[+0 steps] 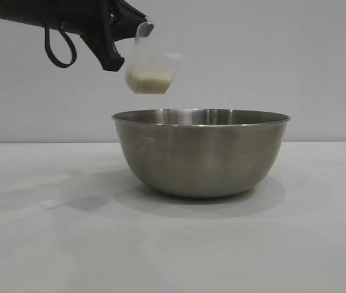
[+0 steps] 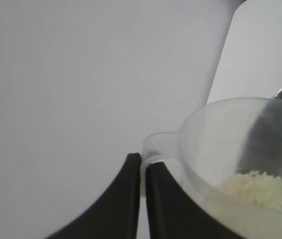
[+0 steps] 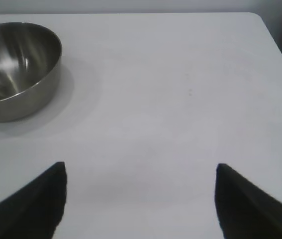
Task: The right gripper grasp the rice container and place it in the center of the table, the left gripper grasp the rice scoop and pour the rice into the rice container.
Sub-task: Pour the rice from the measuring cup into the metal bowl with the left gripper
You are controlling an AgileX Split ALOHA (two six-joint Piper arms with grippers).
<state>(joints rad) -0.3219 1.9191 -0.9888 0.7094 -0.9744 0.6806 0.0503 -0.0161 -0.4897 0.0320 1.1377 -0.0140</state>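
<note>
So: broad white matte table (image 1: 44,244) carries the big round brushed-steel rice container (image 1: 201,152) at centre. Black two-fingered left gripper (image 2: 141,169), above it toward its left rim, pinches the handle of the small frosted plastic rice scoop (image 1: 151,70); the bowl lies below and rightward. Off-white rice (image 1: 148,79) sits in the scoop. Right gripper (image 3: 141,199) parked, fingers spread, empty. Bowl's interior is hidden from outside.

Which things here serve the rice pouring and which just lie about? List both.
In the job:
- rice scoop, held over the bowl by the left hand
- rice in it
- rice container
- table

Lying about:
- right hand, open, apart from the bowl
</note>
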